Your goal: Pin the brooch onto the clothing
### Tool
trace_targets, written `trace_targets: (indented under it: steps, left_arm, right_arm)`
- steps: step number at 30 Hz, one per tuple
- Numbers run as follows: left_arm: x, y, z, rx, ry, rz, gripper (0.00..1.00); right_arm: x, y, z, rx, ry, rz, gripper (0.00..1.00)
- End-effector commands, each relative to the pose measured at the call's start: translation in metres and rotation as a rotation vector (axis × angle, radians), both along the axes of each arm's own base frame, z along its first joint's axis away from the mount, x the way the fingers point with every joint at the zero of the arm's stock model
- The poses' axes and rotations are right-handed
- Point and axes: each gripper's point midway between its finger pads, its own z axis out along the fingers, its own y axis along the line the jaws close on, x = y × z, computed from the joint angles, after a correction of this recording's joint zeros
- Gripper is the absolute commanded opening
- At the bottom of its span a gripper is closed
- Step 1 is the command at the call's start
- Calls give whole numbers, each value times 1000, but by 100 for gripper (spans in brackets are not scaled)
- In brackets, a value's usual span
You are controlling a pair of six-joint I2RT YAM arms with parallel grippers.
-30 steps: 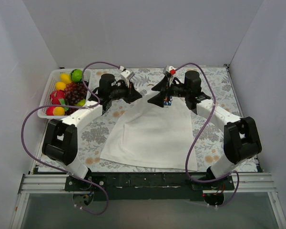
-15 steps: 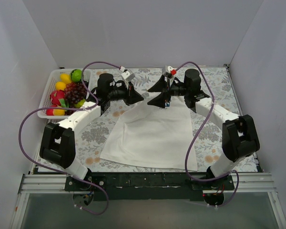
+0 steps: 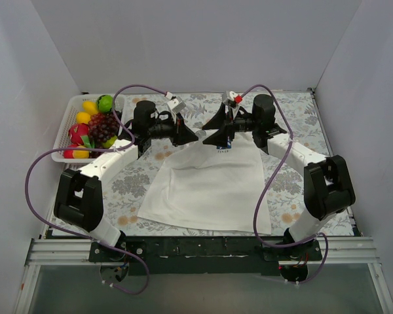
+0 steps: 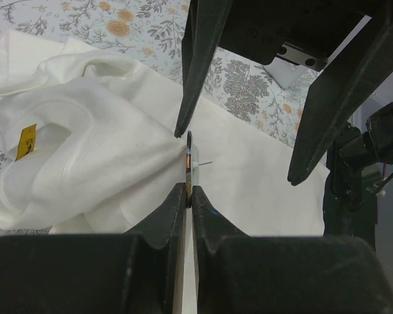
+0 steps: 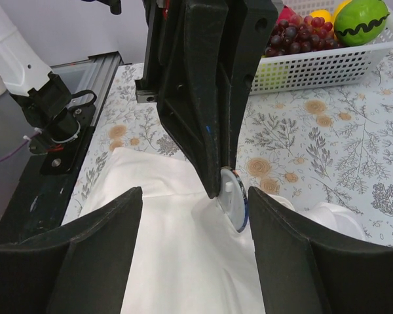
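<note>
my left gripper (image 4: 188, 191) is pressed together on the brooch (image 4: 190, 165). from its own wrist camera the brooch is edge-on: a thin dark sliver with an orange-brown fleck and a fine pin (image 4: 206, 163) poking out sideways (its face is hidden there). the right wrist camera shows what that one can't: a small round pale disc with a bluish rim, clamped at the tips of the left fingers and held in the air above the t-shirt (image 5: 170, 268). my right gripper (image 3: 211, 131) is spread, with one finger on each side of the brooch; i can't tell whether either touches it. from the top camera the brooch is a small pale disc between the two black grippers over the shirt's far end. the shirt is white, flat at its near end and bunched at the far end, with a yellow tag (image 4: 26, 142) showing in the folds. under the shirt is a floral cloth (image 3: 134, 186). a white basket (image 5: 314, 69) of fruit sits well to the shirt's left, cut off in the right wrist view.
</note>
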Motion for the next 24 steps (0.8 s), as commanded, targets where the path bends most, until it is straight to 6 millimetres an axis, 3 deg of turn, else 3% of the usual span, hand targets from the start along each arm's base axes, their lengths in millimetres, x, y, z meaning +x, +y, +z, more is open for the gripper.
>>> trace_targets:
  steps: [1,5,8,21,24]
  left_arm:
    - [-15,-1,47,-60,-93,-61,0]
    - [-17,-1,47,-60,-88,-67,0]
    - [-17,-1,49,-61,-91,-68,0]
    - [-25,-2,57,-75,-99,-97,0]
    - [-26,-1,58,-76,-100,-99,0]
  right_arm:
    - [7,2,11,19,-38,13,72]
    - [10,2,13,21,-42,4,82]
    - [10,3,9,12,-30,5,83]
    - [5,6,-2,3,3,85,68]
    - [5,5,0,5,-1,89,60]
